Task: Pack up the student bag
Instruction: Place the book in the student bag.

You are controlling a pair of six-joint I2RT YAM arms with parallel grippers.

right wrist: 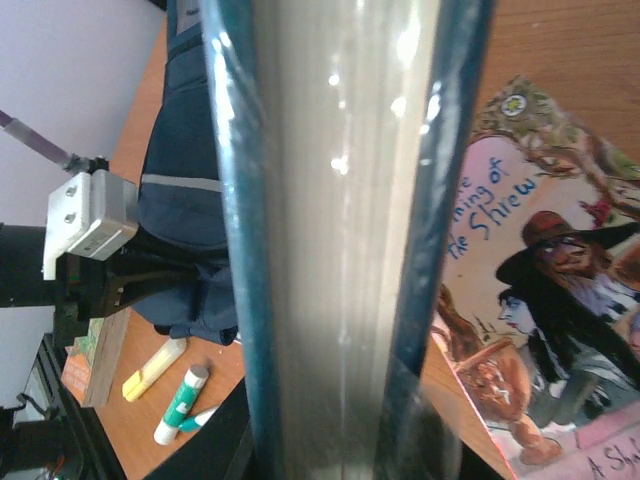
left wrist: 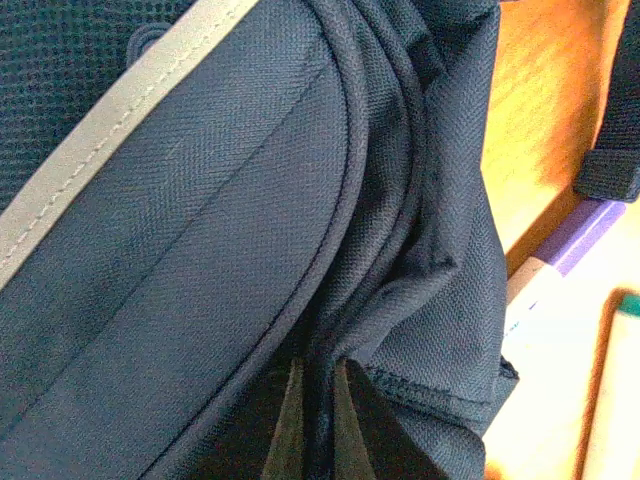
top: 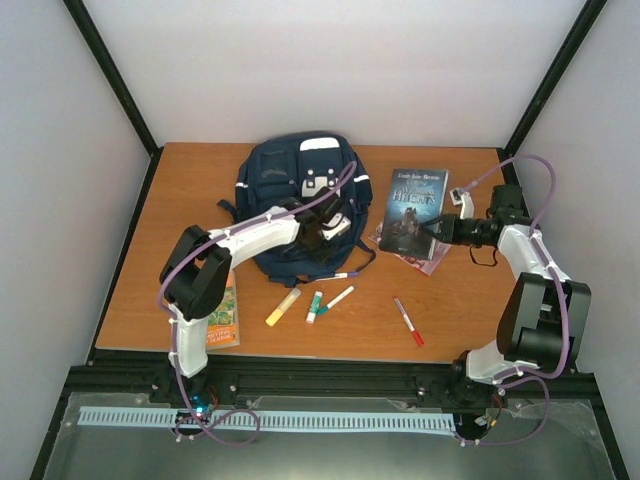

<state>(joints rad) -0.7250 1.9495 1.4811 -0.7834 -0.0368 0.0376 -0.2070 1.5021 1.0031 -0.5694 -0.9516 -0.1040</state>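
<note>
Left gripper [top: 328, 228] sits on the near right flank of the large navy-blue fabric student bag [top: 275, 190], which lies flat at the far middle of the orange-brown wooden table [top: 190, 210], front pocket up with a white patch [top: 320, 184]. Wrist view: its two fingers [left wrist: 288, 425] are drawn almost together, nipping a fold of woven navy cloth beside a piped seam, and a pale grey strip [left wrist: 110, 150] crosses the panel beyond the jaws. Right of the bag, the right gripper [top: 432, 230] clamps the right edge of a dark teal hardback book [top: 412, 195], its page block running straight up between the jaws, with an illustrated pink paperback [right wrist: 540, 270] just beneath, to one side of them.
</note>
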